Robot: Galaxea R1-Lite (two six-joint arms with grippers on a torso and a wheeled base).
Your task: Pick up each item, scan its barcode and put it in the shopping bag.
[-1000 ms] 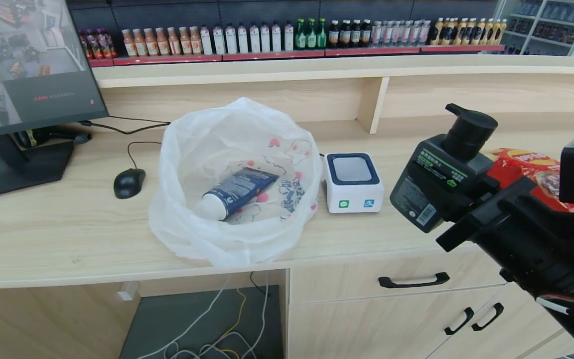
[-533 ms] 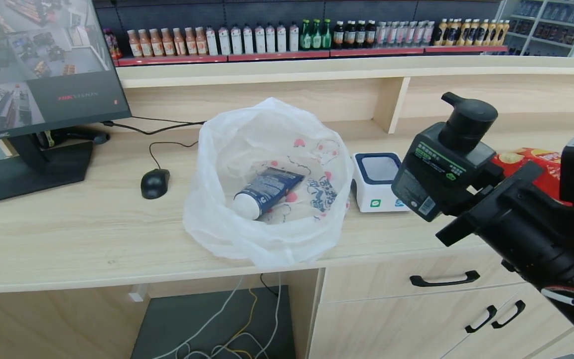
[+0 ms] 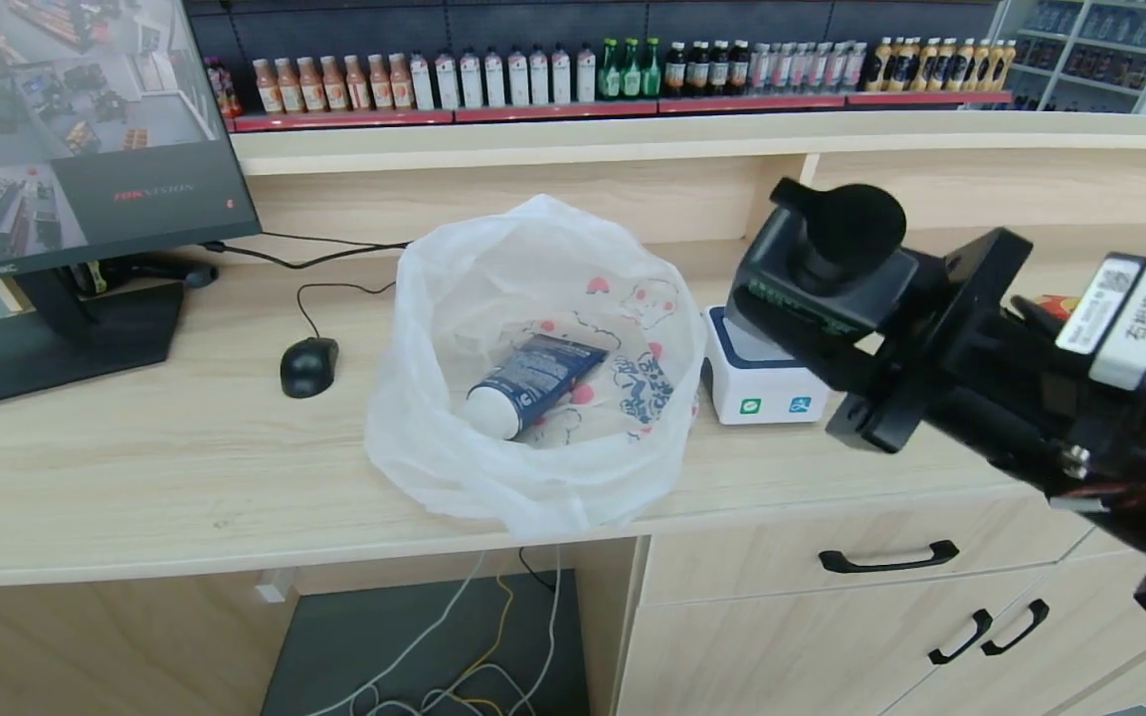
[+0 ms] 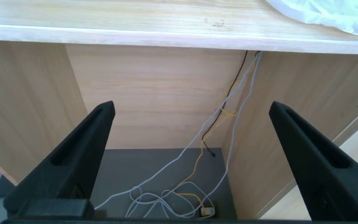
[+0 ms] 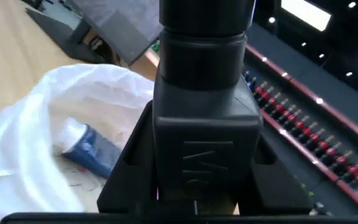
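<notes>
Step in hand, as I judge it: scanning. Right claw (image 3: 881,333) is pinching the black pump bottle (image 3: 817,268) by its body and holds it in the air, tilted, pump head toward the shelves, over the white scanner (image 3: 767,388). The scanner sits on the surface (image 3: 135,467), just beside the shopping bag (image 3: 434,328). The bag stands open with a blue tube (image 3: 528,383) lying inside.

The head view gives no sight of the barcode. It probably faces down toward the scanner window, but I can't confirm that.

To do it well:
- Hold the label side flat and parallel to the scanner window, near it and not touching.
- Keep the bottle centred over the window, not over its far edge.
- Pause there briefly, and rotate the wrist a little if nothing reads.
- Keep the pinch firm; the bottle looks smooth and top-heavy, so it could slip.
- Then carry it sideways over the bag rim, lower it in beside the tube and let go low.

Left claw (image 4: 191,112) is spread, holding nothing, in front of the counter at about surface height.
</notes>
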